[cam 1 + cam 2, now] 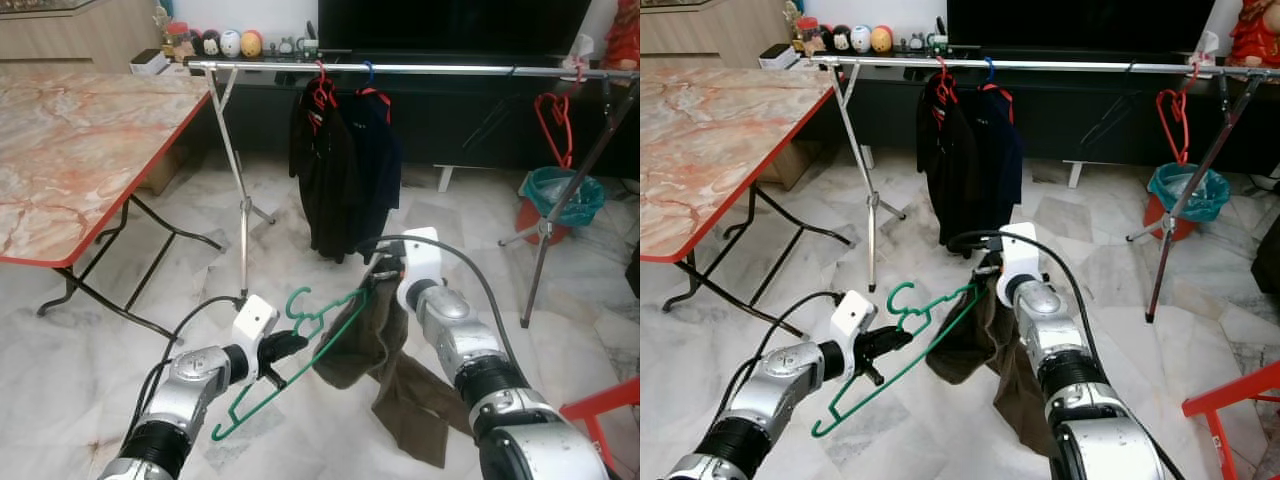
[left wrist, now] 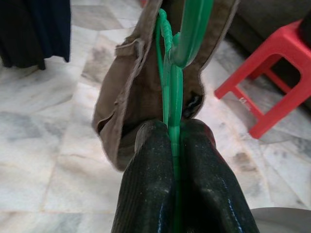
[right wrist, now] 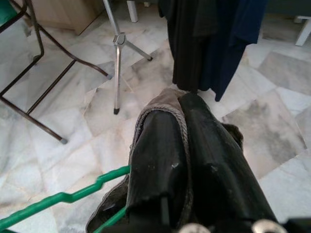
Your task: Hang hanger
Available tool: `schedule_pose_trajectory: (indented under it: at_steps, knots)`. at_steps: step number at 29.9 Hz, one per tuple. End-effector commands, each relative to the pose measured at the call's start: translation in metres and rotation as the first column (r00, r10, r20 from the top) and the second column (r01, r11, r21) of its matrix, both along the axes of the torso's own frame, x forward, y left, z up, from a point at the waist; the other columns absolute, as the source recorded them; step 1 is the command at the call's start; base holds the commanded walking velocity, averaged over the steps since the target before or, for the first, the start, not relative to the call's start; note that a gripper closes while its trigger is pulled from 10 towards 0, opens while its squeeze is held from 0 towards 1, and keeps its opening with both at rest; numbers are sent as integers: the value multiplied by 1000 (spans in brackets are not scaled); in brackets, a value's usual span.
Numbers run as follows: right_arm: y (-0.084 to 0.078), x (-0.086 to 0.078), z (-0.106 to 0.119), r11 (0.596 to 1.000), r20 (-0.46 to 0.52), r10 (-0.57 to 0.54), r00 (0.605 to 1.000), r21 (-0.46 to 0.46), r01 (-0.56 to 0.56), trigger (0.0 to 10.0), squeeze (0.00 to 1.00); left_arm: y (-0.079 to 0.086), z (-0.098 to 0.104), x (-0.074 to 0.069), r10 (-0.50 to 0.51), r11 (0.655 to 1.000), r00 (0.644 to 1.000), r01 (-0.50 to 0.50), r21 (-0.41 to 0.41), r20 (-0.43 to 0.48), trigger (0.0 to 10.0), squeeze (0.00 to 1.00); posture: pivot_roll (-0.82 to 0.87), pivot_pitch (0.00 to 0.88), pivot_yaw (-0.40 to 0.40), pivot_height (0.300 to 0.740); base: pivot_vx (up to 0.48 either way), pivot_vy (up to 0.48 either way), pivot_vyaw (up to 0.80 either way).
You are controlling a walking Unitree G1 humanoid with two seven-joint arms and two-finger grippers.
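A green plastic hanger (image 1: 300,345) is held low in front of me, one end pushed into a brown garment (image 1: 385,360). My left gripper (image 1: 290,345) is shut on the hanger near its hook; the left wrist view shows the green bar (image 2: 173,104) pinched between the black fingers. My right gripper (image 1: 385,270) is shut on the garment's top edge, the cloth (image 3: 165,104) squeezed between its fingers. The rest of the garment hangs down toward the floor. The silver clothes rail (image 1: 420,69) runs across the back, above both grippers.
On the rail hang a black garment (image 1: 322,170) and a navy one (image 1: 375,160), plus an empty red hanger (image 1: 553,120). A marble-top folding table (image 1: 70,150) stands left. A teal bin (image 1: 560,195) and a red stool (image 1: 600,405) are right. The rail's legs (image 1: 238,170) splay onto the floor.
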State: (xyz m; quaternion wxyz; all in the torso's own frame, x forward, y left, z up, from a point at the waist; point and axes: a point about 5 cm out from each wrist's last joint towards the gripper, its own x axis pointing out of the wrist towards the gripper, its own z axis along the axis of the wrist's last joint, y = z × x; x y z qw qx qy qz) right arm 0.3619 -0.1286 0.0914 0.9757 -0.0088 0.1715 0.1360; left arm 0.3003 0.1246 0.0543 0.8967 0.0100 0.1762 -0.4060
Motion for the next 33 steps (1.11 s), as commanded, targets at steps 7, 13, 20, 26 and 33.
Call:
schedule_pose_trajectory:
  at_steps: [7, 13, 20, 26, 33]
  knots:
    - [25, -11, 20, 990, 42, 129, 991, 59, -131, 10000, 0, -1, 4, 4, -3, 1000, 1000, 3, -23, 22, 10000, 0, 62, 0, -11, 740, 0, 0, 0]
    - [37, -21, 32, 977, 69, 198, 978, 70, -203, 10000, 0, -3, 5, 4, -4, 1000, 1000, 4, -30, 20, 10000, 0, 55, 0, -12, 740, 0, 0, 0]
    - [46, -36, 40, 968, 46, 229, 972, 91, -232, 10000, 0, -4, 5, 8, 19, 1000, 999, -19, -15, 41, 10000, 0, 59, 0, -16, 740, 0, 0, 0]
    - [50, -53, 41, 958, 40, 234, 971, 161, -237, 10000, 0, 0, 12, 18, 125, 992, 987, -123, -21, 105, 10000, 0, 55, 0, -14, 740, 0, 0, 0]
    - [51, -76, 44, 942, 21, 267, 963, 207, -265, 10000, 0, 1, 24, 27, 191, 980, 969, -178, -91, 155, 10000, 0, 50, 0, -11, 740, 0, 0, 0]
